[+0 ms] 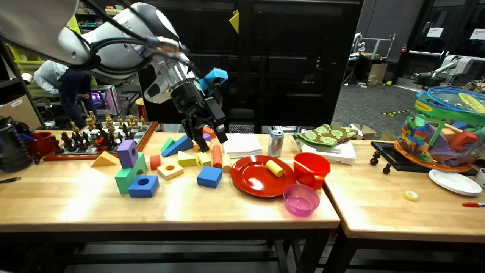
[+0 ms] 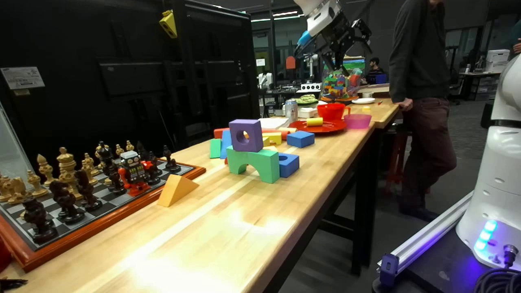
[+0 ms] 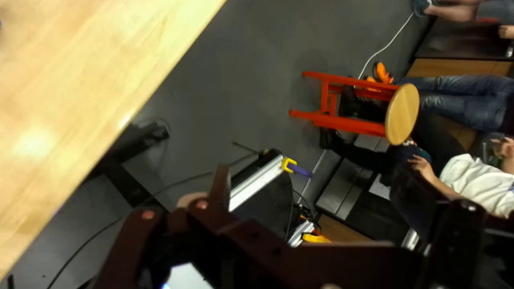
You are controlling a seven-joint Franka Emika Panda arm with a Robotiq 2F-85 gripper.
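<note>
The black gripper (image 1: 213, 141) hangs raised, its fingers spread and empty (no placement seems under way). In an exterior view, a purple holed foam-like block (image 1: 123, 155) already tops a green foam-like arch (image 1: 124, 180) at left; a solid blue rectangular block (image 1: 209, 177) lies loose to their right.

In an exterior view, the table (image 1: 94, 212) is seen broadside, from slightly above; in an exterior view, lengthwise, from near the chessboard (image 2: 118, 212); both share the blocks (image 1: 209, 177); the wrist view, rolled sideways, looks past the table to a stool (image 3: 402, 114).
</note>
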